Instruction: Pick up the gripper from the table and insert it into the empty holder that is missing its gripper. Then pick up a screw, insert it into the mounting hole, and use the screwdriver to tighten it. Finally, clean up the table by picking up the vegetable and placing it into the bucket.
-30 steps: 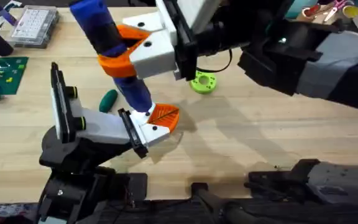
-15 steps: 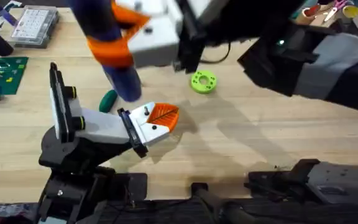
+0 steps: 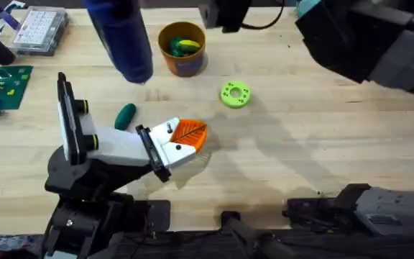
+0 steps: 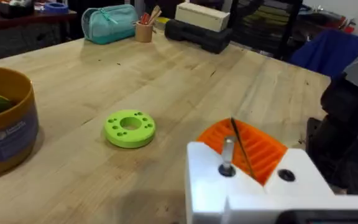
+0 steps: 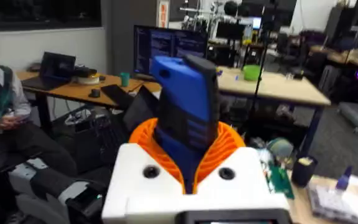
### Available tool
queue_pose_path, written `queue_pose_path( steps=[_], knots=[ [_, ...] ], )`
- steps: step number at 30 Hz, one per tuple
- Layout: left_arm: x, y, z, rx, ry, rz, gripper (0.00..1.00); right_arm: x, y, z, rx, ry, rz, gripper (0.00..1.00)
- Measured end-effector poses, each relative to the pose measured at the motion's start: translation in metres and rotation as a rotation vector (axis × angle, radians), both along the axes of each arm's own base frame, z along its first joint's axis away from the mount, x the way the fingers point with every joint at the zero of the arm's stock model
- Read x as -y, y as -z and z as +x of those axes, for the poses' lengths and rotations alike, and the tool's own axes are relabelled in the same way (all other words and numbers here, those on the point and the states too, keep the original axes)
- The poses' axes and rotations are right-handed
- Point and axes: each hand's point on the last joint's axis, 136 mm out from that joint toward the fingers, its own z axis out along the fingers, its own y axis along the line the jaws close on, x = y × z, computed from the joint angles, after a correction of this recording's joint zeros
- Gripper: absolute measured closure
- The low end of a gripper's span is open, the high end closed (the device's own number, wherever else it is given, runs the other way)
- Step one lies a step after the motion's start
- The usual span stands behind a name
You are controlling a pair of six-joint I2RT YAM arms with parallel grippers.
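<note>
Screwdriver (image 3: 124, 39) lifted away; fat blue cylinder.

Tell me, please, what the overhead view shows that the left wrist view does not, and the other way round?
Overhead alone: the vegetable lying on the table beside the holder, and the screwdriver lifted clear above the table. Left wrist alone: a teal pouch at the table's far edge. Both: the bucket with something yellow and green inside, the bright green ring, and the gripper's orange ribbed finger.
</note>
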Motion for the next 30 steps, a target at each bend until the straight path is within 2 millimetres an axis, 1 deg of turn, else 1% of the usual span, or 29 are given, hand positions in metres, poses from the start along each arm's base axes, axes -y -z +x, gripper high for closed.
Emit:
queue_pose_path(
  steps=[3,6,8,11,15,19,21,23,25,28,29,30],
  knots=[
    [0.0,0.0,0.0,0.0,0.0,0.0,0.981,-0.002,0.011,0.006,-0.045,0.008,-0.047,0.954],
    [0.0,0.0,0.0,0.0,0.0,0.0,0.981,0.001,0.026,0.018,-0.068,0.039,-0.097,0.955],
    [0.0,0.0,0.0,0.0,0.0,0.0,0.982,0.005,0.036,0.031,-0.072,0.08,-0.128,0.953],
    [0.0,0.0,0.0,-0.001,0.001,0.0,0.981,0.017,0.055,0.061,-0.082,0.195,-0.184,0.954],
    [0.0,0.0,0.0,-0.001,0.001,0.0,0.982,0.045,0.078,0.111,-0.039,0.408,-0.249,0.953],
    [0.0,0.0,0.0,-0.001,0.002,0.0,0.982,0.079,0.088,0.158,0.073,0.607,-0.284,0.954],
    [0.0,0.0,0.0,-0.001,0.001,0.0,0.981,0.096,0.097,0.182,0.147,0.697,-0.314,0.954],
    [0.0,0.0,0.0,-0.001,0.001,0.0,0.982,0.111,0.111,0.205,0.217,0.775,-0.362,0.955],
    [0.0,0.0,0.0,-0.001,0.001,0.0,0.98,0.128,0.132,0.231,0.278,0.854,-0.43,0.952],
    [0.0,0.0,0.0,-0.001,0.0,0.0,0.982,0.15,0.164,0.26,0.339,0.928,-0.531,0.954],
    [0.0,0.0,0.0,-0.001,0.0,0.0,0.981,0.159,0.178,0.27,0.363,0.95,-0.572,0.954],
    [0.0,0.0,0.0,-0.001,-0.001,0.0,0.981,0.164,0.188,0.276,0.374,0.961,-0.602,0.954]
  ],
)
